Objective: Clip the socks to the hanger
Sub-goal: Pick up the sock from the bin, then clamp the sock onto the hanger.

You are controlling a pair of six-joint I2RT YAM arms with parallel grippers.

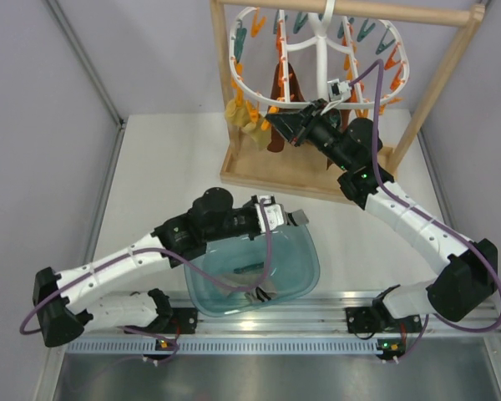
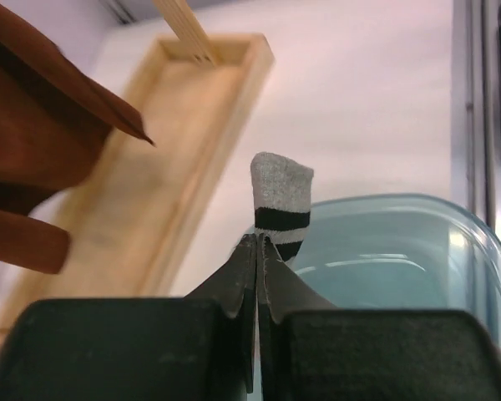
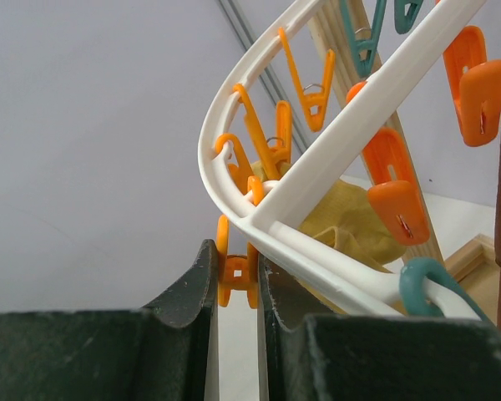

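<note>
In the left wrist view my left gripper (image 2: 259,244) is shut on a grey sock (image 2: 280,190) with a dark-and-white striped cuff, which stands up from the fingertips. From above, this gripper (image 1: 290,219) hovers over the far rim of the bin. The white hanger (image 1: 321,50) hangs from the wooden rack with orange and teal clips. My right gripper (image 3: 238,267) is shut on an orange clip (image 3: 237,274) under the hanger's ring (image 3: 317,188). A mustard-yellow sock (image 3: 351,219) hangs just behind it. From above, the right gripper (image 1: 277,125) sits beside the yellow socks (image 1: 244,117).
A clear teal bin (image 1: 305,266) stands between the arm bases, with something small and dark inside. The wooden rack's base tray (image 1: 259,171) and slanted post (image 1: 438,83) stand at the back. Dark brown socks (image 1: 282,96) hang on the hanger. A metal rail runs along the near edge.
</note>
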